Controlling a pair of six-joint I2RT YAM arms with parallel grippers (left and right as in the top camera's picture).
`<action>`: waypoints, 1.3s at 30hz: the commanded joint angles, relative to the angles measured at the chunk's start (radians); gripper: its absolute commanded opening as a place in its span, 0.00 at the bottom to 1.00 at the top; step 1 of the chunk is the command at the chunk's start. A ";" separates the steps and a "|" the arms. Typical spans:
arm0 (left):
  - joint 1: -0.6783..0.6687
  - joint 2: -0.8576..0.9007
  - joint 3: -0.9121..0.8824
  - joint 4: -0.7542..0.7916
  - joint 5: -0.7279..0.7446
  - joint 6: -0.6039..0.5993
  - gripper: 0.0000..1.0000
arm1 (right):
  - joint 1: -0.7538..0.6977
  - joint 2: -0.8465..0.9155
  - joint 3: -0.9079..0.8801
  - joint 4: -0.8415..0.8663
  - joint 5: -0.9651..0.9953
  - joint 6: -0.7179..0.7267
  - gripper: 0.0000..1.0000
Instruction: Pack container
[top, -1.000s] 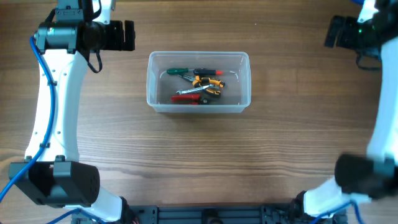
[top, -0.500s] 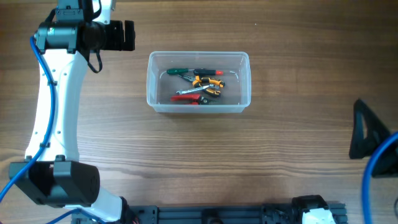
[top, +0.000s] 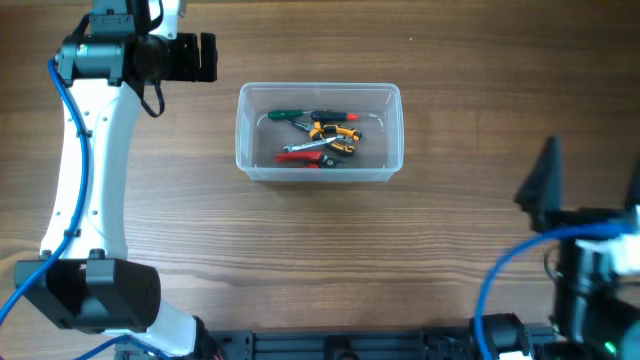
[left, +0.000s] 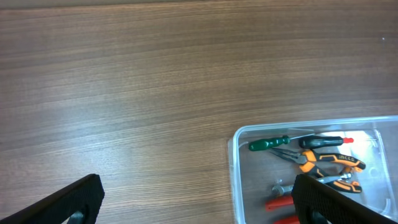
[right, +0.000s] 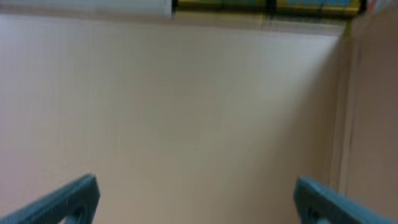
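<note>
Both apart, empty: left end effector (left: 199, 208), right end effector (right: 199, 205). Risk: careless approach clips clear rectangular plastic container (top: 320, 173), spilling coloured-handled hand tools (top: 318, 138) onto wooden counter (top: 300, 250).

**Inspector:** Left arm (top: 88, 170), casing?

**Assistant:** White link shells, with black joint housings at both ends. The left blue cable (top: 62, 110) runs alongside. Left gripper (top: 205, 57) is black all over, and the left fingers (left: 78, 199) are plain matte black wedges.

**Inspector:** Right arm (top: 582, 298)?

**Assistant:** Black housing with a pale section and a small green indicator, lit. The right blue cable (top: 492, 285) forms a loop. The right fingers (right: 68, 200) read grey-blue and blurred, no markings legible.
</note>
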 joint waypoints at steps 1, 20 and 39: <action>0.003 0.001 0.004 0.000 -0.002 -0.017 1.00 | 0.001 -0.085 -0.237 0.080 0.003 0.240 1.00; 0.003 0.001 0.004 0.000 -0.002 -0.017 1.00 | 0.001 -0.324 -0.586 -0.032 0.078 0.626 1.00; 0.003 0.001 0.004 0.000 -0.002 -0.017 1.00 | 0.001 -0.346 -0.683 -0.038 0.126 0.671 1.00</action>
